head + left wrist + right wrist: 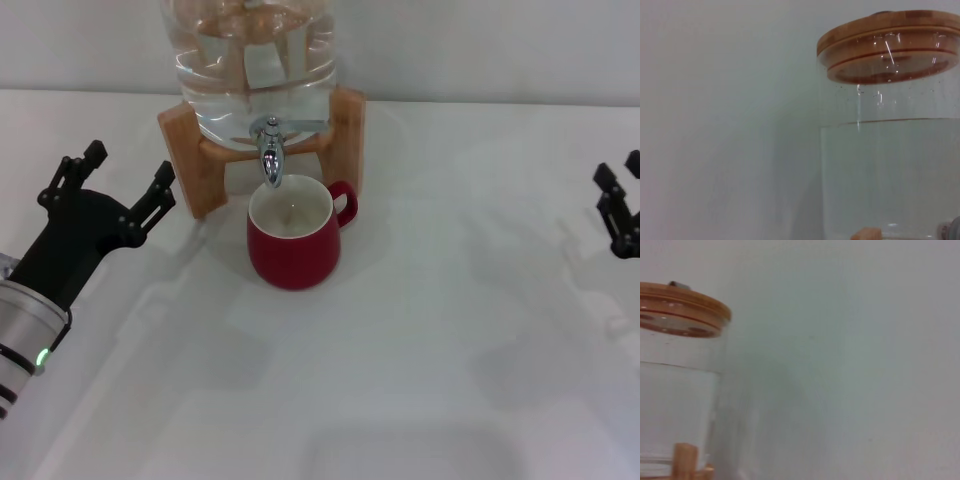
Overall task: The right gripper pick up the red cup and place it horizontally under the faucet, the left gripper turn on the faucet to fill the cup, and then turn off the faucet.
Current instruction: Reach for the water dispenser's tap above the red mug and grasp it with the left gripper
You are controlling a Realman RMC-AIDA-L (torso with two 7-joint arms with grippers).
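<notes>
You see only the lower part of the clear glass water jug [250, 60] in the head view; its top is cut off. The black two-fingered right gripper [620, 205] is cropped by the edge, so you cannot judge its fingers. The round wooden lid [890, 45] runs past the frame in both wrist views. The dark red ceramic cup [293, 235] shows its pale inside to you.
</notes>
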